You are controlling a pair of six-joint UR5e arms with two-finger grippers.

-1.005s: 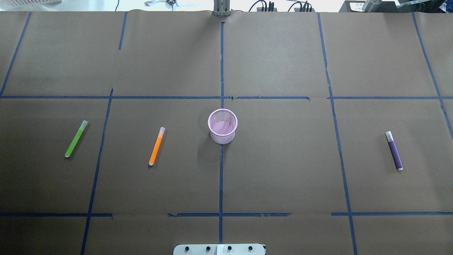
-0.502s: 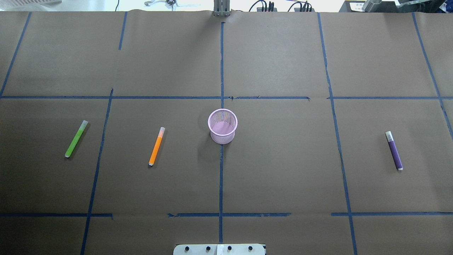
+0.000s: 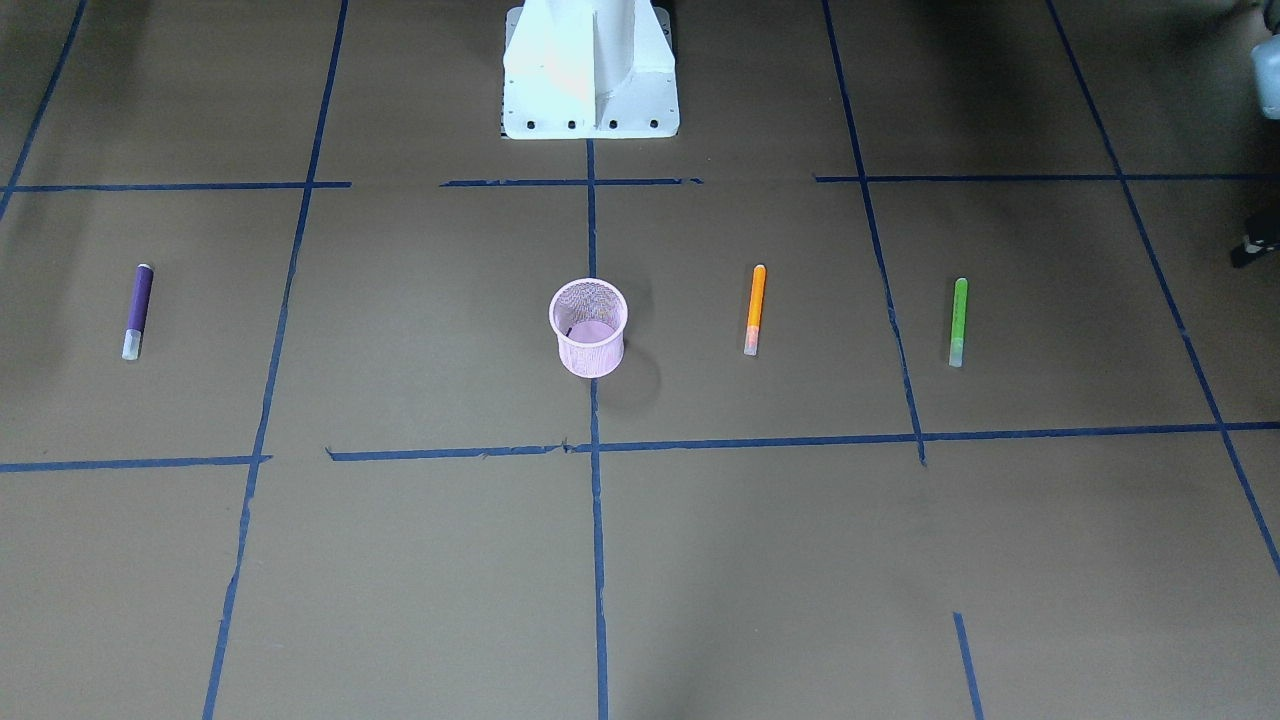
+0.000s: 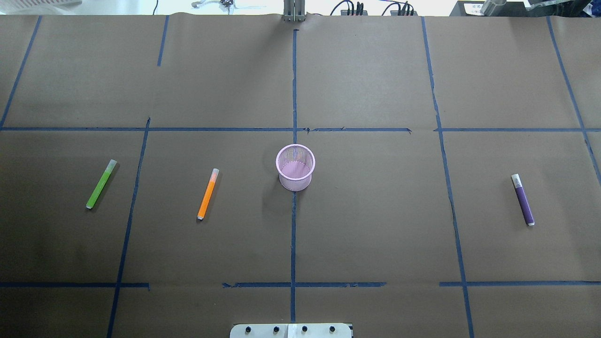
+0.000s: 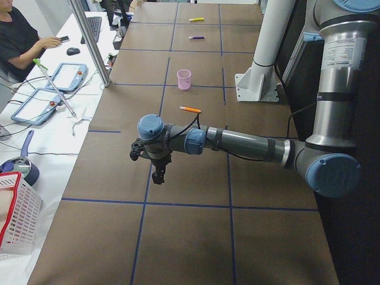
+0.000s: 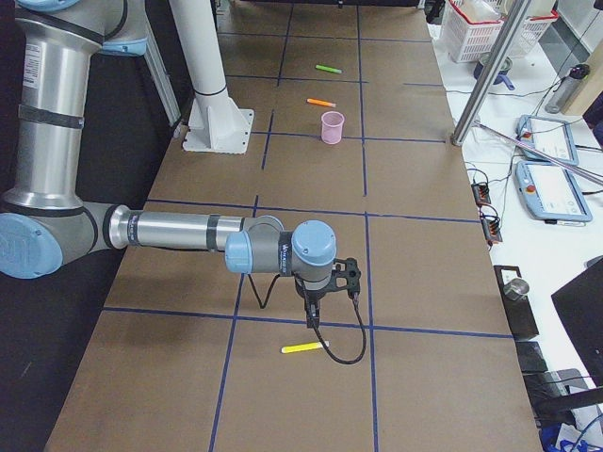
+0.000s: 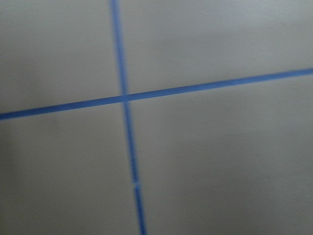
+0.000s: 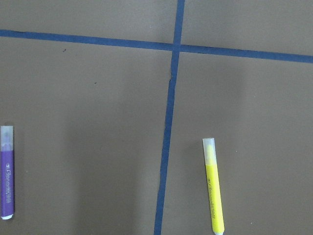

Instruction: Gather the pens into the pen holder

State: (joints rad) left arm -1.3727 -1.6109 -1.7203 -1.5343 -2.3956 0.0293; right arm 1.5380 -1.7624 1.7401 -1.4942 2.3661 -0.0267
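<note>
Holder (image 4: 295, 167) upright, centre of counter (image 4: 375, 225), well apart from both claws. Yellow pen (image 6: 303, 347) lies near right claw (image 6: 313, 320). Left claw (image 5: 159, 176), right claw: opening cannot be told.

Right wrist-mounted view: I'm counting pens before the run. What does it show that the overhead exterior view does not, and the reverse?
Only the wrist view: a yellow pen lying flat, right of a blue tape line. Only the overhead: the pink pen holder, the orange pen and the green pen. Both: the purple pen, flat on the brown paper.
</note>
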